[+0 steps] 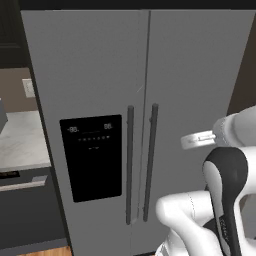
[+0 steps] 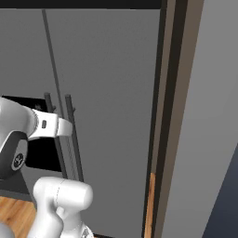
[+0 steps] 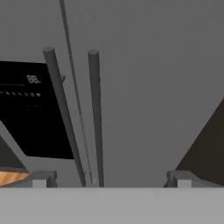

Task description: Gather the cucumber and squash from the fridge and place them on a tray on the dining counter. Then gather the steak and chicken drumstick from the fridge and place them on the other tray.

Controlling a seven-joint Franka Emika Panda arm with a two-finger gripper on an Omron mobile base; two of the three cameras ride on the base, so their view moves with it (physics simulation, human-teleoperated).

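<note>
The fridge [image 1: 190, 75] stands shut right in front of me, tall and grey, with a black dispenser panel [image 1: 92, 157] on its left door. Its two dark vertical handles [image 1: 130, 165] run down either side of the door seam. In the hand view my gripper [image 3: 111, 179] is open and holds nothing. It faces the fridge [image 3: 144, 87] a short way off, just right of the right handle [image 3: 95, 113]. In the right base view my white hand [image 2: 53, 125] hovers beside the handles [image 2: 69, 135]. The cucumber, squash, steak, chicken drumstick, both trays and the dining counter are out of view.
A pale stone counter [image 1: 20, 140] with a dark appliance [image 1: 25, 210] under it adjoins the fridge on the left. On the right, a dark brown side panel [image 2: 174, 116] and a grey wall [image 2: 209, 116] box the fridge in. Wooden floor [image 1: 45, 250] lies below.
</note>
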